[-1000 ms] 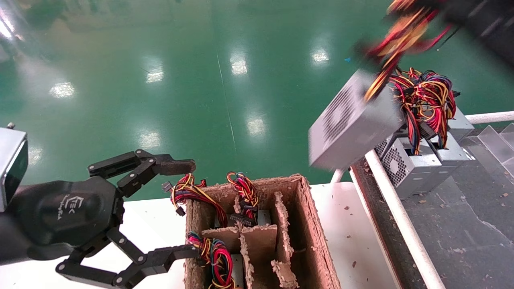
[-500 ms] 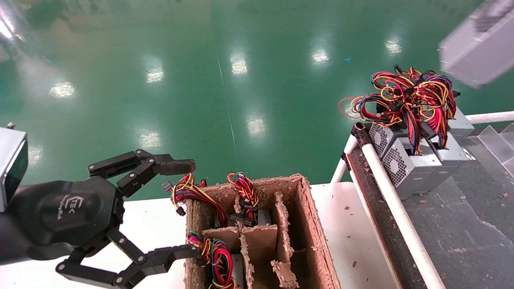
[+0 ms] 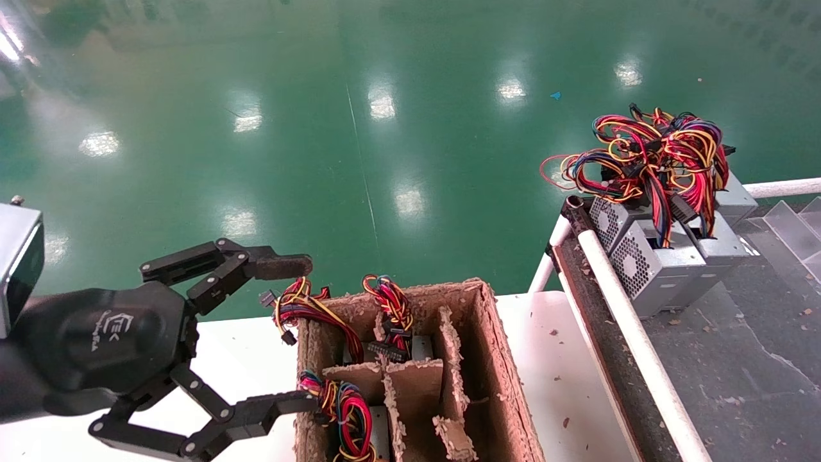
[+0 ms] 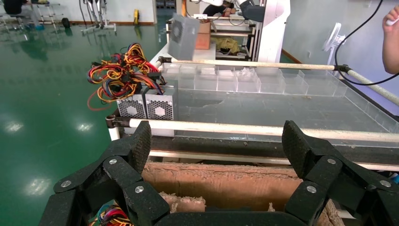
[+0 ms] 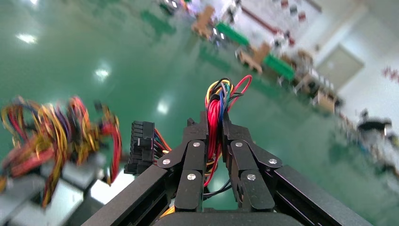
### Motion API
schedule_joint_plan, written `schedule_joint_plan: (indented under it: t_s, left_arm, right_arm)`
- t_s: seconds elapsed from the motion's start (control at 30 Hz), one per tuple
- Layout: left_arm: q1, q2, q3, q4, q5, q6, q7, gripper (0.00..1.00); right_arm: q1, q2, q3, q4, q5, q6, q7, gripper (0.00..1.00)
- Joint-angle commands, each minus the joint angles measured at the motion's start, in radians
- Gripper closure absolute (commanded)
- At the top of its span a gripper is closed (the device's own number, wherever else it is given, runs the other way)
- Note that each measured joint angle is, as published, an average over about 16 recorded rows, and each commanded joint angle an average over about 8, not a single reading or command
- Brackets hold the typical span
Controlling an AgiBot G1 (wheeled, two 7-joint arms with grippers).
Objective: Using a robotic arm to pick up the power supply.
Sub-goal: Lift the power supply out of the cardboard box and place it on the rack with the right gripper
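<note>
My right gripper is shut on a bunch of red, yellow and blue wires belonging to the power supply; a black connector dangles beside it. The arm is outside the head view. In the left wrist view the silver-grey power supply hangs in the air beyond the conveyor, its grille face showing. My left gripper stays open and holds nothing, next to the left wall of the cardboard box.
Several more power supplies with a tangle of coloured wires stand at the end of the dark conveyor, behind a white rail. The divided cardboard box on the white table holds units with wires.
The lifted power supply has swung up and to the right, out of the head view. The left arm has not moved.
</note>
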Motion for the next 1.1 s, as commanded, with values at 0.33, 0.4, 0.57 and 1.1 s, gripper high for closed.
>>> schedule_joint_plan:
  t_s: [0.33,0.4,0.57,1.1]
  left_arm:
    - [0.000,0.000,0.000,0.000,0.000,0.000,0.000,0.00]
    - [0.000,0.000,0.000,0.000,0.000,0.000,0.000,0.00]
    - [0.000,0.000,0.000,0.000,0.000,0.000,0.000,0.00]
    - [0.000,0.000,0.000,0.000,0.000,0.000,0.000,0.00]
  right_arm:
    - [-0.019,-0.010,-0.041,-0.239,-0.040,-0.121,-0.068,1.00]
    - [-0.016,-0.018,-0.045,-0.261,-0.042,-0.137,-0.080,1.00]
    - [0.002,-0.046,-0.056,-0.290,-0.053,-0.159,-0.098,1.00]
    - [0.093,-0.176,-0.102,-0.326,-0.118,-0.123,-0.130,1.00]
